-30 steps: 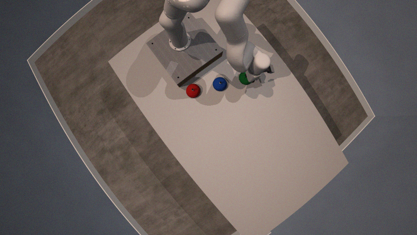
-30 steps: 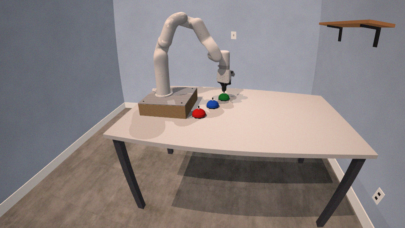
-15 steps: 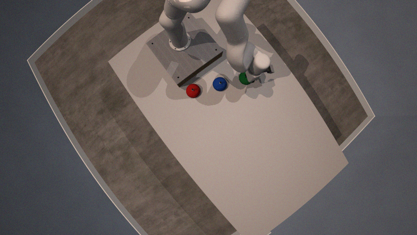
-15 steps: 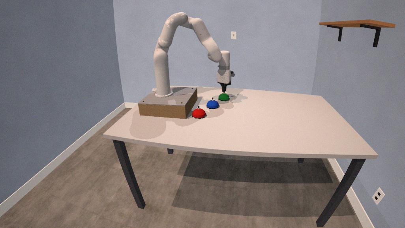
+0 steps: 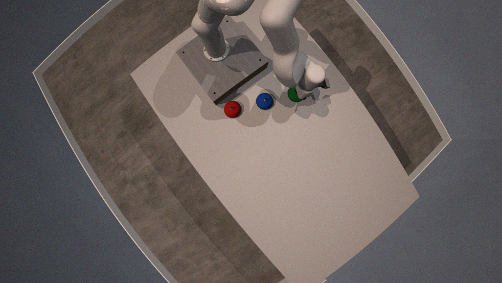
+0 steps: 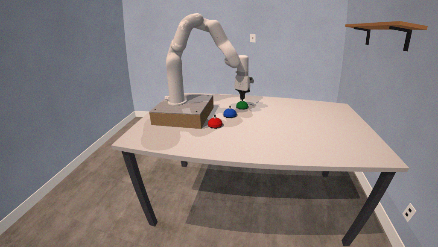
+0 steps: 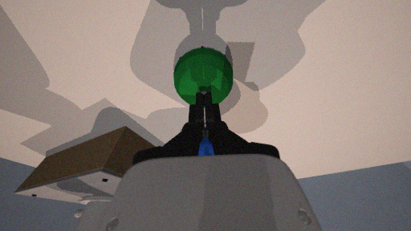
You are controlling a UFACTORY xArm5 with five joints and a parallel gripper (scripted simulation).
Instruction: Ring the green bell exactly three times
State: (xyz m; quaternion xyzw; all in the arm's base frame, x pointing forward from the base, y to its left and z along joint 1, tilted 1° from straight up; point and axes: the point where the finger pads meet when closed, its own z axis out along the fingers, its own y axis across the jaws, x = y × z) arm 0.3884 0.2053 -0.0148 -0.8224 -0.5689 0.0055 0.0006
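With its fingers pressed together on nothing to form one blunt tip, the gripper (image 6: 242, 97) stands plumb over the green bell (image 6: 242, 105), last in the row beyond the blue bell (image 6: 229, 113), seemingly touching its button

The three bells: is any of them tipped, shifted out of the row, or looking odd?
Nothing stands out. The red bell, blue bell and green bell sit upright in one row beside the arm's base block; the shut gripper is right above the green one.
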